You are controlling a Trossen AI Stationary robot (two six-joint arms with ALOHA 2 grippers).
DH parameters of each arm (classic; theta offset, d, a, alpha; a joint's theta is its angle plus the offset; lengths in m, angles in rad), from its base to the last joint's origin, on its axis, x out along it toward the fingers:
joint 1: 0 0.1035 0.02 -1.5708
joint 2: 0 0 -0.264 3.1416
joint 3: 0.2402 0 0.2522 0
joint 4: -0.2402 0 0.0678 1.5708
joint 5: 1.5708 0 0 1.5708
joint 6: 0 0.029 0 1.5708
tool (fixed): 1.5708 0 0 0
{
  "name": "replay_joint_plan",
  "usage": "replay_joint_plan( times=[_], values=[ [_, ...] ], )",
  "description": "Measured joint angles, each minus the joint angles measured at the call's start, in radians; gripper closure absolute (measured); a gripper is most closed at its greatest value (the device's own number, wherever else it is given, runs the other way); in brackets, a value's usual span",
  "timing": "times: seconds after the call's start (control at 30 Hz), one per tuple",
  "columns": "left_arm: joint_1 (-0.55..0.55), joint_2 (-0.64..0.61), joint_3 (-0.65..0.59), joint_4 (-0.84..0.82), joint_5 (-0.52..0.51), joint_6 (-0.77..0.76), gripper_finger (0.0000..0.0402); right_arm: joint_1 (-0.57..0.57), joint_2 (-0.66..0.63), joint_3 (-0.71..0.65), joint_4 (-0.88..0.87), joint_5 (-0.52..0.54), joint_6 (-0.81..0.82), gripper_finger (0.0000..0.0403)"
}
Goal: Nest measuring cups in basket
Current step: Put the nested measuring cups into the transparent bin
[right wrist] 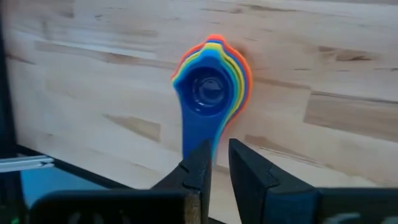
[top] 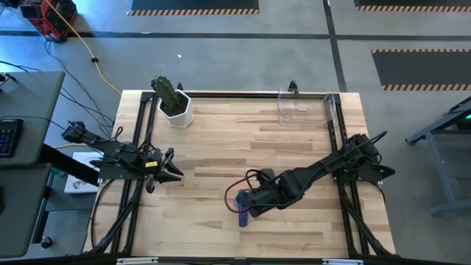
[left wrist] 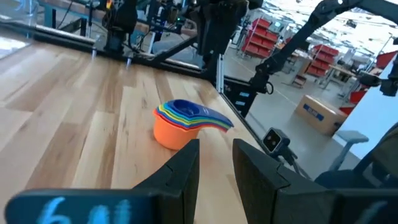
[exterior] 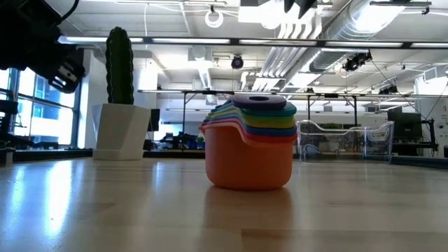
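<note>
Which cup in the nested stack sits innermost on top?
The blue cup, smallest, nested inside the rest; the orange cup is outermost at the bottom.

Apart from a blue 6 on the left gripper, no text, label, brand, number or sign can be read in any view

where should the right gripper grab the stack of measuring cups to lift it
Probably by the fanned handles, coming straight down. The stack of measuring cups sits upright on the table, its handles jutting out together toward the right gripper, which hangs just above them, only slightly open.
</note>
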Motion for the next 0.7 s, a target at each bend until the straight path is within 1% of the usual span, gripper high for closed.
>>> replay_joint_plan(
  times=[0.3,0.43,0.53,0.7],
  values=[
    [0.0,0.0,0.0,0.001,0.0,0.007,0.0314,0.029,0.0,0.0,0.066,0.074,0.012,0.0389],
    [0.0,0.0,0.0,0.001,0.0,0.007,0.0314,0.034,0.001,0.002,0.107,0.093,0.012,0.0395],
    [0.0,0.0,0.0,0.001,0.0,0.007,0.0314,0.034,0.002,0.035,0.11,0.098,0.009,0.0396],
    [0.0,0.0,0.0,0.001,0.0,0.007,0.0314,0.035,0.002,0.125,0.112,0.209,-0.043,0.0396]
  ],
)
